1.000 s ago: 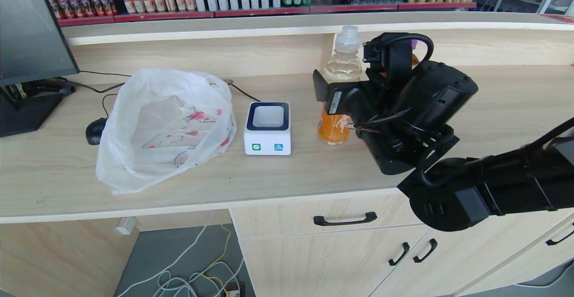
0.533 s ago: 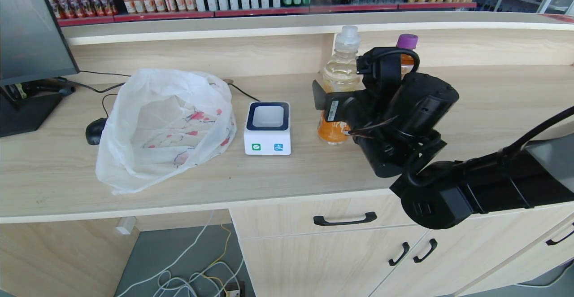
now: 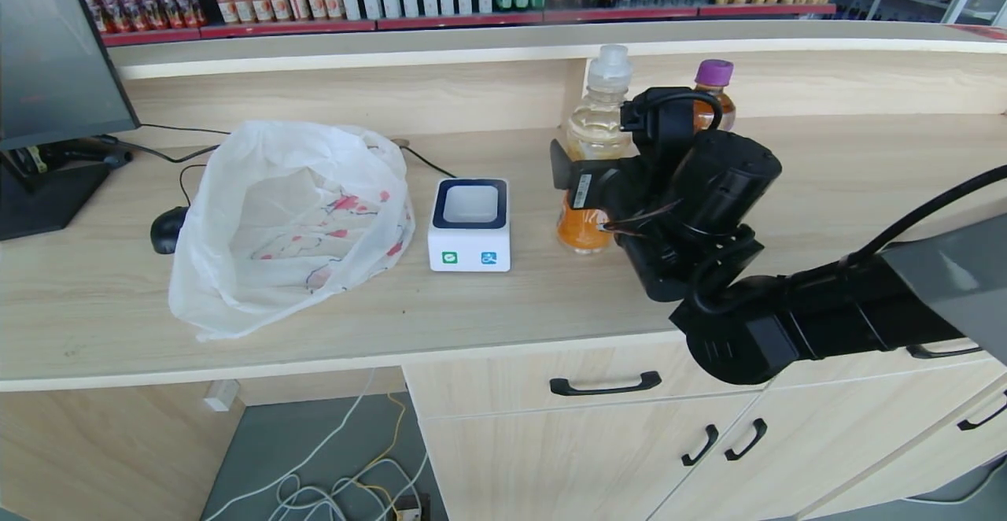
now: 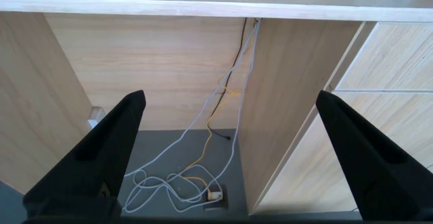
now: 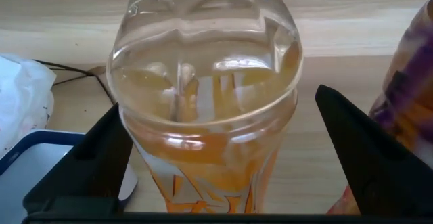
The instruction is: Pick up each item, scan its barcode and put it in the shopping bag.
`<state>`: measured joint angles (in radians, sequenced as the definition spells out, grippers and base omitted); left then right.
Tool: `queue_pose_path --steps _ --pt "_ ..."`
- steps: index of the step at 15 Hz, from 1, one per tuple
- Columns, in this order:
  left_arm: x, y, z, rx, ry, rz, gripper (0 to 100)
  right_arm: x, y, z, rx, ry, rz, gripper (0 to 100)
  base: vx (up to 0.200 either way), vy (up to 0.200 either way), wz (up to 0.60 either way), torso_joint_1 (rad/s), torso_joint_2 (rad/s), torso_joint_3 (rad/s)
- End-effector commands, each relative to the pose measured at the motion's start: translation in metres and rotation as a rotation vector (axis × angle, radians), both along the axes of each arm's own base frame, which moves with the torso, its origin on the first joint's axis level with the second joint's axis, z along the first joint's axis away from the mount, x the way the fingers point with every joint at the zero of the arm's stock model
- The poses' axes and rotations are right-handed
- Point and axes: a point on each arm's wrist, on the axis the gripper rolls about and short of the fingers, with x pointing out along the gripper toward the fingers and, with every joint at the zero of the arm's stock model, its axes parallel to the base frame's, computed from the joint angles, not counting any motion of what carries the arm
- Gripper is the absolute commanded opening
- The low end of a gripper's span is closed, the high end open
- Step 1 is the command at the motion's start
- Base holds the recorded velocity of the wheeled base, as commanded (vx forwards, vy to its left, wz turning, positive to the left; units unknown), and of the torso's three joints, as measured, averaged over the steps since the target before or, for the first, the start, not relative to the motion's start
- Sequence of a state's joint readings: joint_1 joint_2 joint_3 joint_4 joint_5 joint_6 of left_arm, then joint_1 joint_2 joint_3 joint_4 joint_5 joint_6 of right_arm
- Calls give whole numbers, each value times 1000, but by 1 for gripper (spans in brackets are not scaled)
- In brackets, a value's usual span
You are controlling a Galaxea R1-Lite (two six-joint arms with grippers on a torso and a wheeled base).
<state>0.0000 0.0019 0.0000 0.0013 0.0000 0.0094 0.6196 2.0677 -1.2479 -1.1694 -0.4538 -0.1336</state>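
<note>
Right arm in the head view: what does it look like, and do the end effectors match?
The right arm is matte black, with rounded cylindrical housings, a looped black cable at the wrist, thin reddish wires and a white label. The right end effector and left end effector match: flat, black, tapered fingers.

right arm (image 3: 826, 320) stretches in from the right of the orange drink bottle (image 3: 584, 226), wrist (image 3: 712, 182) bent toward it. right gripper (image 5: 216, 176) is spread, one finger (image 5: 81, 176) on each side of the bottle's body; contact is unclear. left gripper (image 4: 230, 163) hangs lower than the bottle, fingers wide apart.
</note>
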Motion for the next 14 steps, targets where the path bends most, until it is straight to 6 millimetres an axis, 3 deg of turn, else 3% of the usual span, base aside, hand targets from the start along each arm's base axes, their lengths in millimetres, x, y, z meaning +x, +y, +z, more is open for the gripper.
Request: queue_pose_path --steps 1,8,14 --pt "0 0 0 1 0 0 100 6 1 -2 0 0 -6 100 0 0 0 0 0 0" --pt "0 0 0 0 0 0 100 8 3 -4 1 5 -3 100 0 0 0 0 0 0" --pt "0 0 0 1 0 0 100 17 3 6 -8 -1 13 100 0 0 0 0 0 0"
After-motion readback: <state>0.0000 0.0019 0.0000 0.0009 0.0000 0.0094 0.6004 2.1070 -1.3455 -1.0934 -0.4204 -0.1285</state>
